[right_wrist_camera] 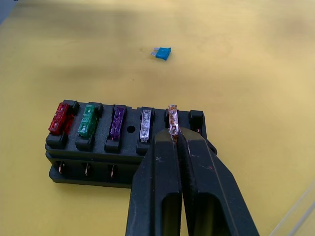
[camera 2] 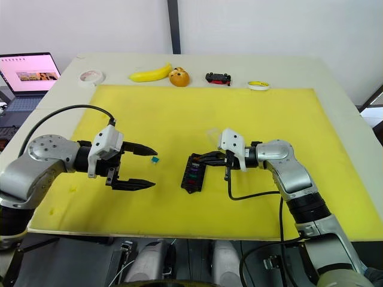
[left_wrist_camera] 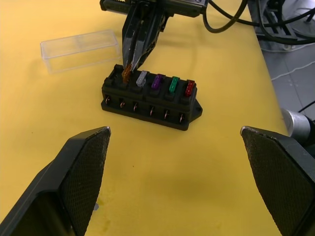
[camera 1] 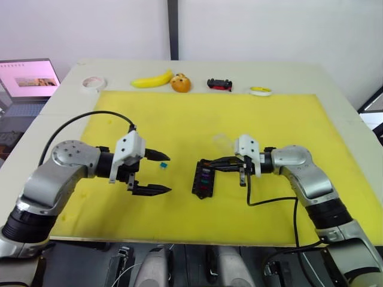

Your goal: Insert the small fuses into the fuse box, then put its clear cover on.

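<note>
The brown fuse (right_wrist_camera: pixel 173 119) stands in the fuse box (left_wrist_camera: pixel 150 98) on the yellow mat (camera 1: pixel 179 119), pinched between the closed fingers of the right gripper (right_wrist_camera: pixel 178 138). The left gripper (camera 1: pixel 157 174) hovers nearby, wide open and empty, close to the teal fuse (right_wrist_camera: pixel 162 52); the clear cover (left_wrist_camera: pixel 80 49) lies just beyond the box.

Along the table's (camera 1: pixel 335 78) far edge (beyond the yellow mat (camera 1: pixel 179 119)): tape roll (camera 1: pixel 94 83), banana (camera 1: pixel 152 79), toy car (camera 1: pixel 219 84).
</note>
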